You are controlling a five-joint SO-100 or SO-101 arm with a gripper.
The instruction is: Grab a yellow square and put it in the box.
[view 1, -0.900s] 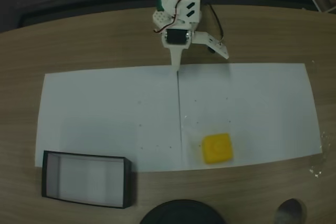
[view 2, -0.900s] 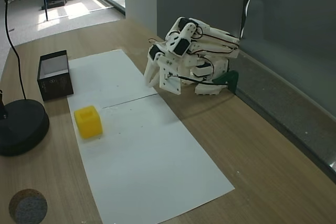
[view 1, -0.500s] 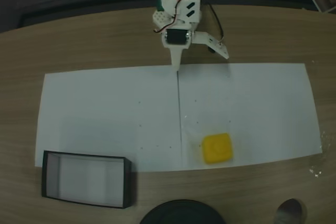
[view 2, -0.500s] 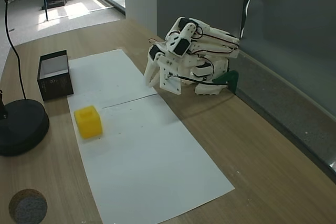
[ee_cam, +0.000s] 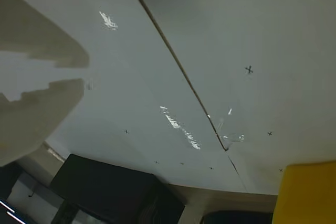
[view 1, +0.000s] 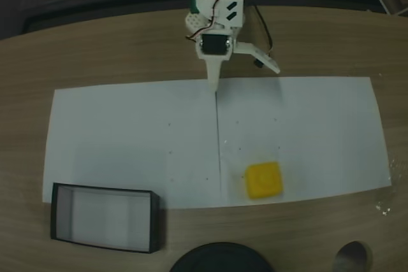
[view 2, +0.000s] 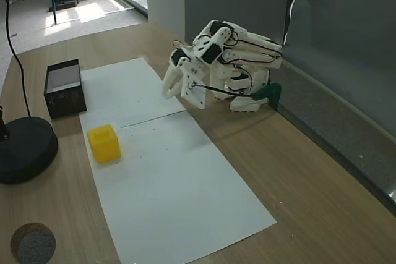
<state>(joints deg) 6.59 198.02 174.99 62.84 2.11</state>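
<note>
The white arm sits folded at the far edge of the wooden table point(view 1: 115, 49), its gripper point(view 1: 245, 78) poised just above the upper margin of two white paper sheets point(view 1: 127, 138) laid side by side; the jaws stand apart, one finger pointing down at the seam between the sheets and the other splayed out to the right in a fixed view, with nothing between them. The yellow square point(view 1: 264, 179) rests on the right-hand sheet near its lower edge, well apart from the gripper, and shows as a small cube in a fixed view point(view 2: 104, 143). The box point(view 1: 104, 217) lies on bare wood at the lower left corner of the paper, well away from the square. A round black base point(view 2: 25, 149) stands near the square. No writing or brand can be read; the wrist view shows only tiny cross marks point(ee_cam: 249, 69) printed on the paper.
</note>
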